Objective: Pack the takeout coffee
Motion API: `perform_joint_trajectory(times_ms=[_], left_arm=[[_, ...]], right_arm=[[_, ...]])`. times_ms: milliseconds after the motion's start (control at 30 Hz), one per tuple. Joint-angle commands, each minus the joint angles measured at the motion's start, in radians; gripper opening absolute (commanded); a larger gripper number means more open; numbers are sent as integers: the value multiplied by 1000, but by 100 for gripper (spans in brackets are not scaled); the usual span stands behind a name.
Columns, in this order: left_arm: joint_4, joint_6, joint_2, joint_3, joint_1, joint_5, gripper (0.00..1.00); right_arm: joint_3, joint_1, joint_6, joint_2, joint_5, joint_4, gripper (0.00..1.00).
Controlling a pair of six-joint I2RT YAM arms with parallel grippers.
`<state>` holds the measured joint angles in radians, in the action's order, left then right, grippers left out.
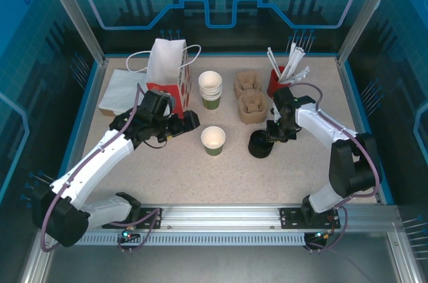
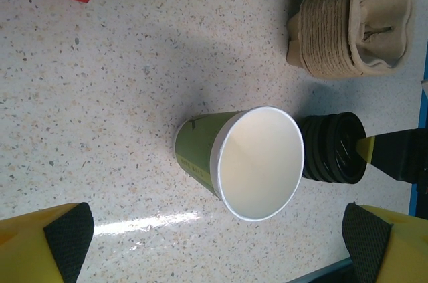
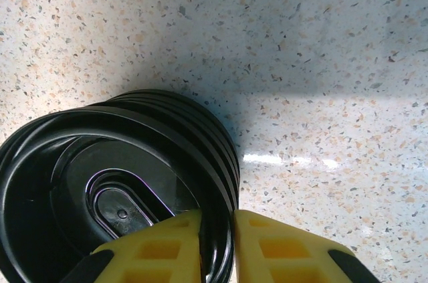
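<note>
From the top camera I saw the small paper cup, cream above and green below, standing upright and lidless on the speckled table, about midway between the two arms. The left gripper hung just left of it, apart from the cup. To the cup's right sat the stack of round black plastic lids, with the right gripper down at the stack's far right edge. Farther back stood a stack of lidless cream-and-green cups, brown moulded-pulp cup carriers, a white paper bag with handles and a red holder of white sticks.

Through the left wrist camera, the left gripper's black-padded yellow fingers sat wide apart at the two lower corners of the view, holding nothing. The cup's open mouth faced the camera ahead of them. The lid stack lay just beyond the cup, and the carriers were up in the far corner.

Through the right wrist camera, the right gripper's yellow fingers were drawn nearly together, pinched on the rim of the top black lid, which still rested on the stack.
</note>
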<state>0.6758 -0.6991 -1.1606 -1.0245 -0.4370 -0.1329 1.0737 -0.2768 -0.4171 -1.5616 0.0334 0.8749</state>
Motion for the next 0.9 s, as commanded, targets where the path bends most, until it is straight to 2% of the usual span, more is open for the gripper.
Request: perform_joint_trajectory(times_ms=[0, 533, 667, 867], left_arm=[[-4, 39, 42, -25, -4, 26, 99], [-84, 136, 127, -18, -3, 48, 99], [-163, 204, 178, 9, -5, 16, 99], [-394, 308, 298, 104, -4, -41, 99]], right_arm=[[28, -14, 9, 31, 5, 33, 19], [35, 5, 30, 141, 39, 70, 18], [22, 37, 22, 196, 127, 43, 19], [25, 93, -40, 288, 294, -1, 19]])
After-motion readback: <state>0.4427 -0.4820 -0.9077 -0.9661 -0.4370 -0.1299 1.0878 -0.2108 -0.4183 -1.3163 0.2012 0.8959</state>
